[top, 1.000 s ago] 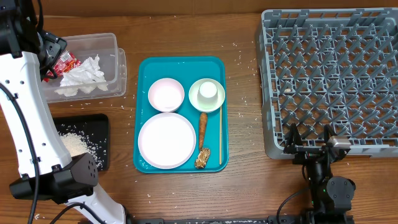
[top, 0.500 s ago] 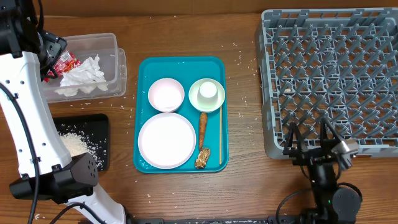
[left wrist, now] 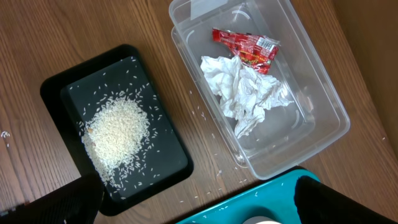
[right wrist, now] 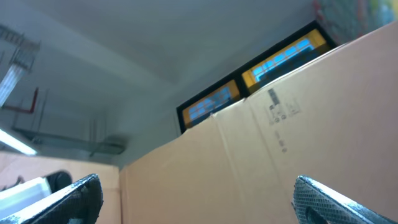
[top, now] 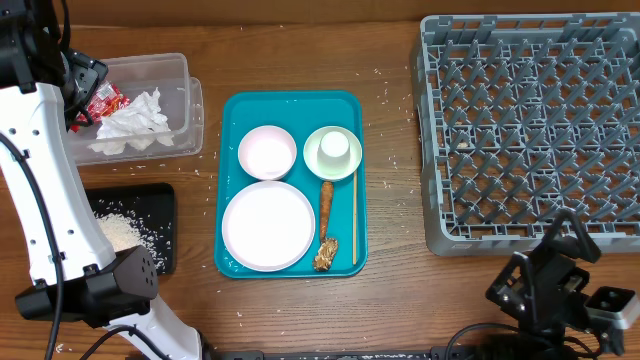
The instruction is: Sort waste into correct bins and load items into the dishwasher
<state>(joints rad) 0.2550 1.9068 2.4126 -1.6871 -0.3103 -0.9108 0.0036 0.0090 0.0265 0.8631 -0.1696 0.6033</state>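
The spoon [top: 326, 203] is seen lying on the teal tray [top: 232, 120], just right of the plate [top: 268, 226]. It is judged light, stiff and apt to roll, so it is best pinched across its middle. The left gripper [left wrist: 199, 194] and right gripper [right wrist: 196, 194] are both spread wide, with nothing held.

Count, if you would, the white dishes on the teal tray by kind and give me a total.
Plate: 1
Bowls: 2
Cup: 1
Total: 4
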